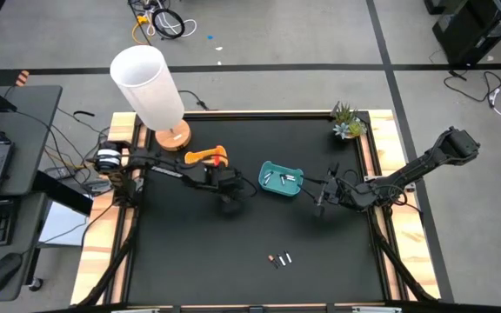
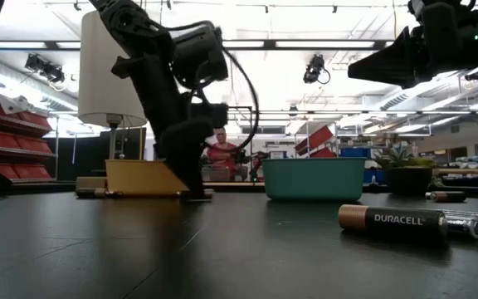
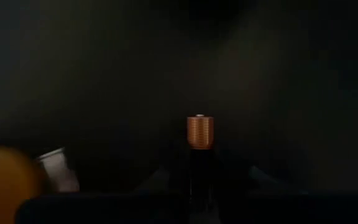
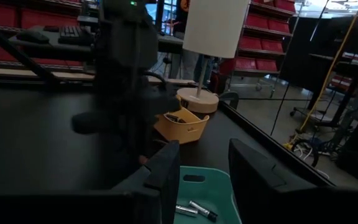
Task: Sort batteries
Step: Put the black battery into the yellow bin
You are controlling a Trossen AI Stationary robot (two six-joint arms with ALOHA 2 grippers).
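Copper-tipped battery point(image 3: 200, 132) between left hand point(image 1: 230, 187) fingers, seen only from wrist

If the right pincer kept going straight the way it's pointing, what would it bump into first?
Probably the teal tray: the right pincer, open and empty, points right over its near end, where pale batteries lie. Depth is unclear; it might pass above toward the left arm.

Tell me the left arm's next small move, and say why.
Probably lift straight up. The left gripper sits low on the table, and its wrist view shows a copper-ended battery between its fingers, apparently gripped. Once clear, it could carry it toward the orange tray nearby, though which tray suits it is unclear.
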